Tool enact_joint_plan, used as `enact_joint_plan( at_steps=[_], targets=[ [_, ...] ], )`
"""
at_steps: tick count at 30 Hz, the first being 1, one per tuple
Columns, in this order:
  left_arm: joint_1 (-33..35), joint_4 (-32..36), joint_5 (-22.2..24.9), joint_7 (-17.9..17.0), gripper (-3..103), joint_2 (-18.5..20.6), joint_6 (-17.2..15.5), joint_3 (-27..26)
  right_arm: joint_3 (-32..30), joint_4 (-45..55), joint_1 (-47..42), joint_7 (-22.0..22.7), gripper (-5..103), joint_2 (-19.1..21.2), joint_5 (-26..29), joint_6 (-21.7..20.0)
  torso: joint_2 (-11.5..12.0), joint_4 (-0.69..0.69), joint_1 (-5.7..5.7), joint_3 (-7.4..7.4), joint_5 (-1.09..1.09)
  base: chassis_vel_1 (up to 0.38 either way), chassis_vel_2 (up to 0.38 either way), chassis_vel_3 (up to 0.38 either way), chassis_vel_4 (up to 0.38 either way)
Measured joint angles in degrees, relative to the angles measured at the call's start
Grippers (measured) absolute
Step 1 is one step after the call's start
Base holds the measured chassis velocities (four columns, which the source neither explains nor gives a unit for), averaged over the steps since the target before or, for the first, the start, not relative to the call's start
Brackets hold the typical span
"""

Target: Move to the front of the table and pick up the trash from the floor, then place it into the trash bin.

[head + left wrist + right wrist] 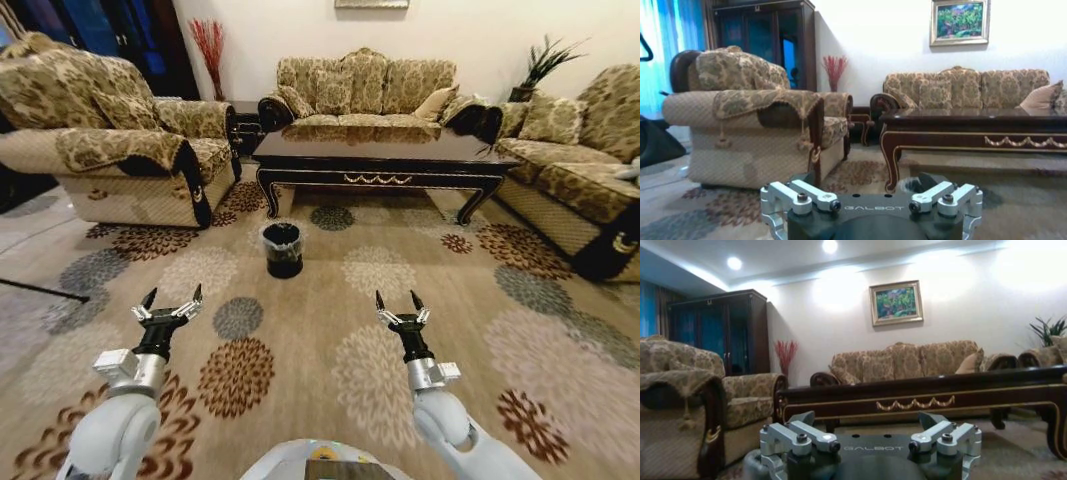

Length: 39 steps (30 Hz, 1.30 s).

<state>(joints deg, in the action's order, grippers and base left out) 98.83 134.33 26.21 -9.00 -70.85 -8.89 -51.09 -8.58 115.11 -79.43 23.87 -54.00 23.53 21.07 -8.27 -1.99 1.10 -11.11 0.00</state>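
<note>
Floor (330, 330): patterned carpet across the head view. Table (380, 155) at upper centre, gold scrollwork on its front edge. Bin (283, 248) stands on the carpet just below the table's left end, left of centre. Trash cannot be made out. "GALBOT" reads on both wrist mounts. Left gripper (171, 303) lower left, right gripper (399, 303) lower right; both arms reach forward over the carpet, fingers spread, empty.

The trash bin (283, 249) stands on the floor (330, 340) at centre frame, just before the table (385, 160) (upper centre); a sofa (365, 92) sits behind the table.
</note>
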Motion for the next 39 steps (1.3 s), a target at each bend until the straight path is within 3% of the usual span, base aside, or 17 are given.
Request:
enact_joint_plan(
  at_steps=[15,18,21,22,39],
  targets=[
    [0.43,0.1,-1.85,0.0,100,-1.49,0.31,1.28,-0.53,-0.06,-0.6,-0.13,100,-0.17,-0.59,0.57,0.0,-0.01,0.02,-0.02,-0.02,0.352,-0.352,-0.358,0.361],
    [0.48,0.16,-2.25,0.03,100,-1.8,0.49,1.48,-0.66,-0.29,-0.61,-0.94,100,-0.17,-0.87,1.66,0.0,0.01,0.02,-0.01,0.06,0.36,-0.353,-0.361,0.351],
    [0.5,0.18,-2.61,0.03,100,-2.03,0.58,1.68,-0.91,-0.31,-0.59,-1.45,100,-0.27,-1.51,2.29,0.0,-0.01,0.0,0.01,-0.12,0.346,-0.372,-0.321,0.359],
    [0.49,0.19,-2.66,0.02,100,-2.06,0.6,1.7,-0.91,-0.29,-0.58,-1.62,100,-0.42,-1.59,2.5,0.0,0.0,-0.01,0.01,0.03,0.255,-0.259,-0.316,0.227],
    [-0.14,-0.36,-2.95,0.24,100,-1.53,0.76,2.29,-1.17,-0.59,-1.15,-2.83,100,-1.3,-0.91,2.75,0.01,0.0,0.02,-0.01,0.0,0.015,-0.025,-0.008,0.027]
  ],
)
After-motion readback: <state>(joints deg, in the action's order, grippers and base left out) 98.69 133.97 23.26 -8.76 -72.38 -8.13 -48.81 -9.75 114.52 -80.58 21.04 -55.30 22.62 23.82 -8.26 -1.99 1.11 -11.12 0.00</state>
